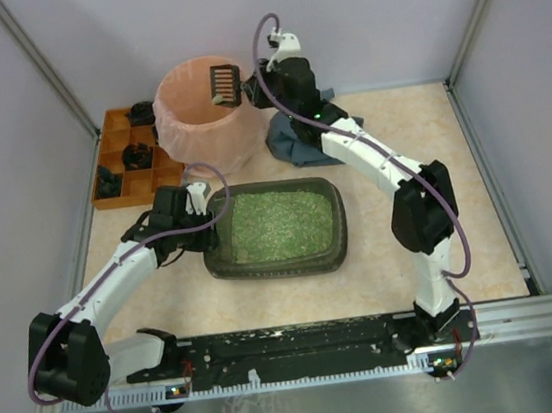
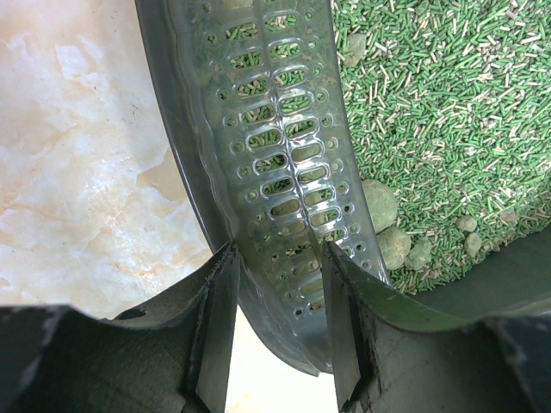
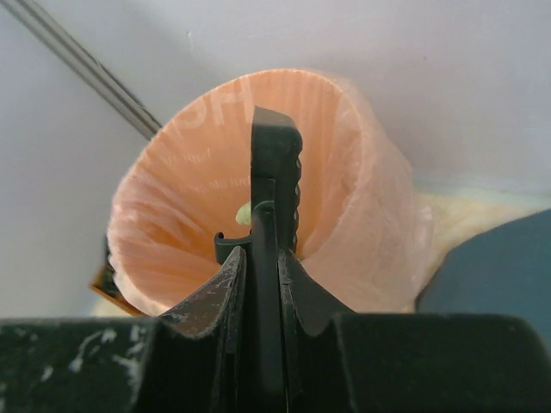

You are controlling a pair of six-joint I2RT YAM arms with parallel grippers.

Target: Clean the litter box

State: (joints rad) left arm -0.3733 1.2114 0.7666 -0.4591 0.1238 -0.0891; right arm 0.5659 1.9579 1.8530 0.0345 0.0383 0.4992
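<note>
The litter box (image 1: 279, 264), a dark olive-grey tray of green litter (image 1: 283, 223), lies mid-table. My left gripper (image 1: 206, 225) is at its left side, shut on the perforated rim (image 2: 275, 155), one finger outside and one inside (image 2: 277, 258). Several pale clumps (image 2: 379, 205) lie in the litter near that rim. My right gripper (image 1: 254, 90) is shut on the handle of a black slotted scoop (image 1: 224, 84), held over the round pink-lined bin (image 1: 209, 139). In the right wrist view the scoop (image 3: 275, 155) stands edge-on between the jaws (image 3: 263, 258), with a small greenish lump (image 3: 244, 213) beside it above the bin (image 3: 362, 224).
An orange compartmented tray (image 1: 117, 181) with dark items sits at the back left beside the bin. A blue-grey cloth (image 1: 293, 142) lies under the right arm, behind the litter box. Enclosure walls stand on the left, back and right.
</note>
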